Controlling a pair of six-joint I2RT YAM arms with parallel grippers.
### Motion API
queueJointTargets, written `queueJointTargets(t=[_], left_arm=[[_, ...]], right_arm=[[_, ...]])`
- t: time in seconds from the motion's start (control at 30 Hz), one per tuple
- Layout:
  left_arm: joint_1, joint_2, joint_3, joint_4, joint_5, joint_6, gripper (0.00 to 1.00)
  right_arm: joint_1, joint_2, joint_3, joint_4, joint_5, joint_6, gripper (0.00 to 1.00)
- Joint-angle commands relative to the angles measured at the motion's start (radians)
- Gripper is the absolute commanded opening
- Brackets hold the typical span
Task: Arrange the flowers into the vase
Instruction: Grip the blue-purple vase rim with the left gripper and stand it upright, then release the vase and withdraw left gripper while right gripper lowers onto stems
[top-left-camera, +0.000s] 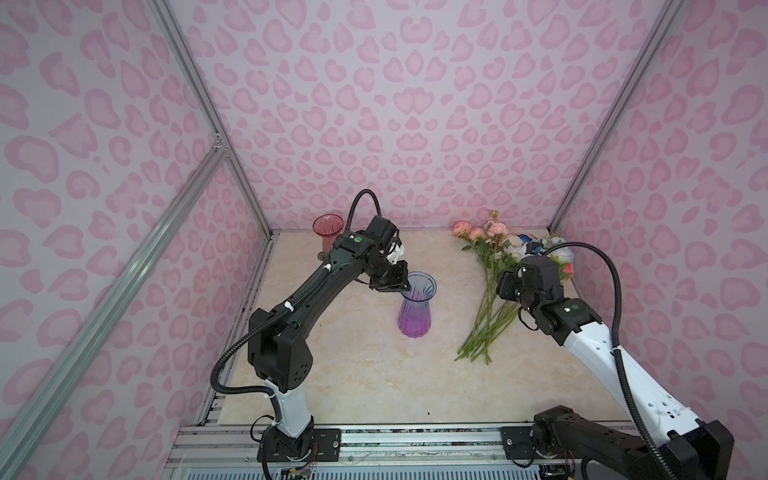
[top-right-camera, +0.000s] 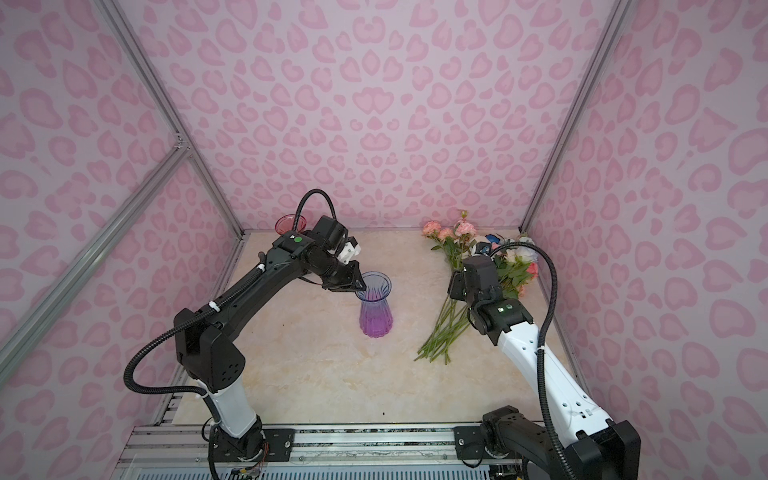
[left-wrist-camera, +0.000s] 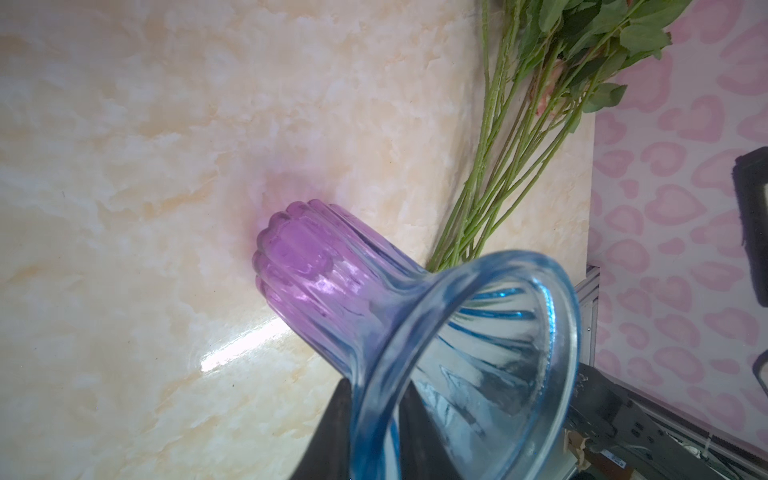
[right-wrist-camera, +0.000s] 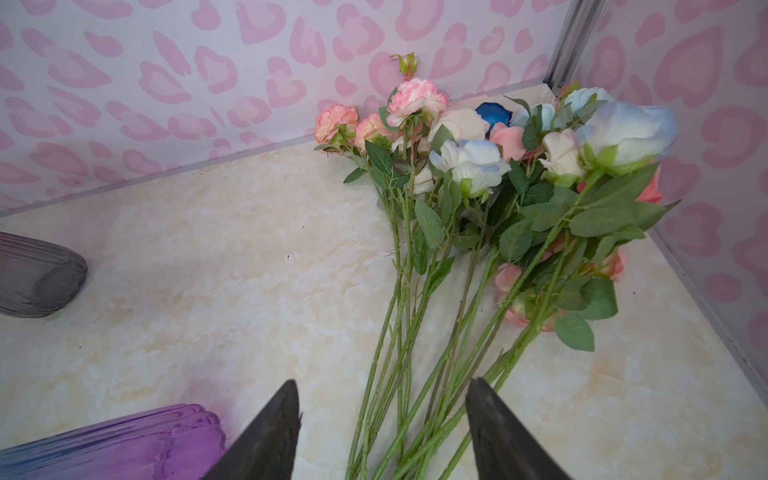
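Marble tabletop (top-left-camera: 353, 374): flowers (right-wrist-camera: 469, 232) are lying stems toward my right gripper (right-wrist-camera: 383, 386), blooms beyond its wide-apart empty fingers; left gripper (left-wrist-camera: 376, 384) is straddling the vase (left-wrist-camera: 324, 282) rim, clamp unclear.

walls (top-left-camera: 415, 124): lilac, pink heart spots
worktop (top-left-camera: 353, 365): cream marbling
vase (top-left-camera: 414, 316): blue rim, purple base
far vase (top-left-camera: 328, 228): red
flowers (right-wrist-camera: 469, 162): pink, peach, cream, blue; green stems

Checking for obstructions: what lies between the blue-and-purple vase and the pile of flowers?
Nothing: between the vase and the flowers only bare tabletop shows, in both top views.
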Motion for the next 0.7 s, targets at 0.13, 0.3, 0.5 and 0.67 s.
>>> queueJointTargets(t=[0.13,0.3,0.5,0.67], left_arm=[[0.0,0.045,0.059,0.003,0.006,0.0,0.28],[0.005,0.005,0.064,0.004,-0.069,0.024,0.44],[0.016,-0.04,0.061,0.005,-0.114,0.048,0.55],[0.025,-0.101,0.063,0.008,-0.132,0.076,0.66]], right_arm=[[-0.001,-0.01,0.001,-0.009,0.017,-0.011,0.66],[0.0,-0.018,0.009,-0.019,0.017,-0.016,0.67],[-0.001,-0.018,0.027,-0.049,0.021,-0.011,0.66],[0.0,0.005,0.058,-0.089,0.047,-0.023,0.65]])
